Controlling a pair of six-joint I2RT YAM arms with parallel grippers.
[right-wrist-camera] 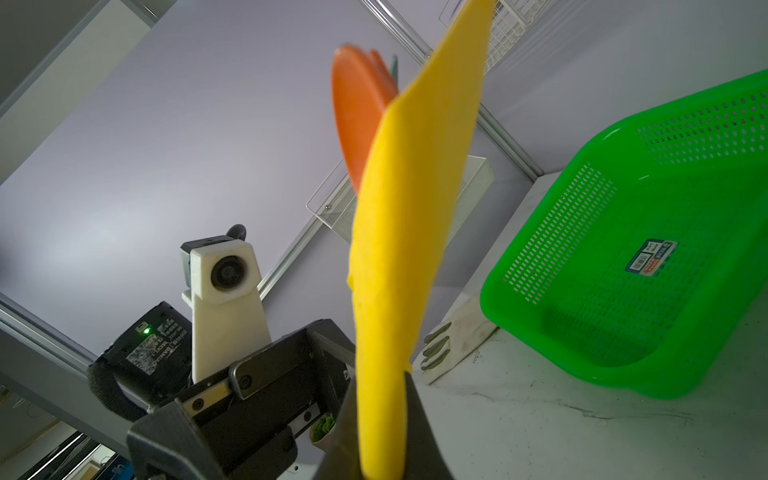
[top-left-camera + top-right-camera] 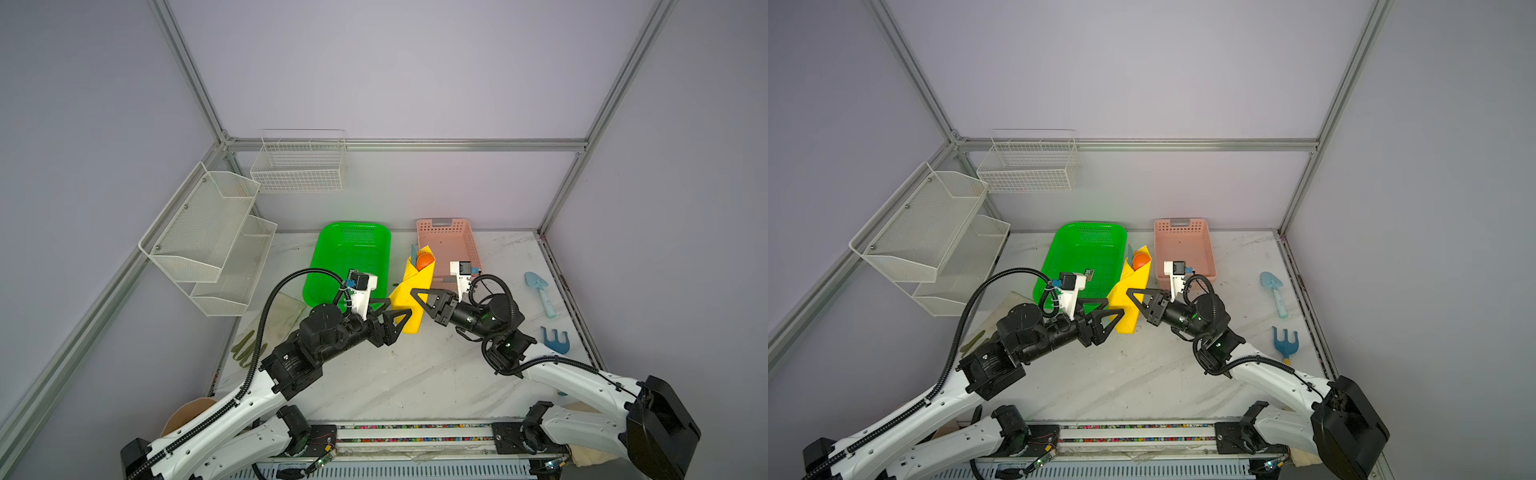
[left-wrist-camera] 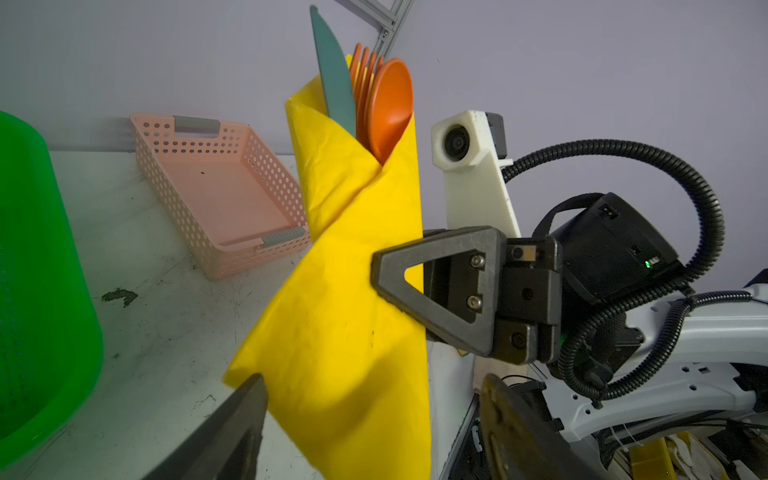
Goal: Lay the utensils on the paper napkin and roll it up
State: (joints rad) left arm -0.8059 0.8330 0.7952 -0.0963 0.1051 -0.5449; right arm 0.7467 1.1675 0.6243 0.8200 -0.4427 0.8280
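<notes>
Inside the rolled paper napkin sit 3 utensils, tips protruding.

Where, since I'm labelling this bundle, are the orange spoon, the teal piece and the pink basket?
orange spoon (image 3: 390,108): left wrist view, on its bowl's hollow.
teal piece (image 3: 334,75): left wrist view, on its exposed blade.
pink basket (image 3: 232,199): left wrist view, on its bare floor.

Pale lilac walls, aluminium frame rails, white marbled tabletop, mesh shelf on side wall, wire basket at rear
</notes>
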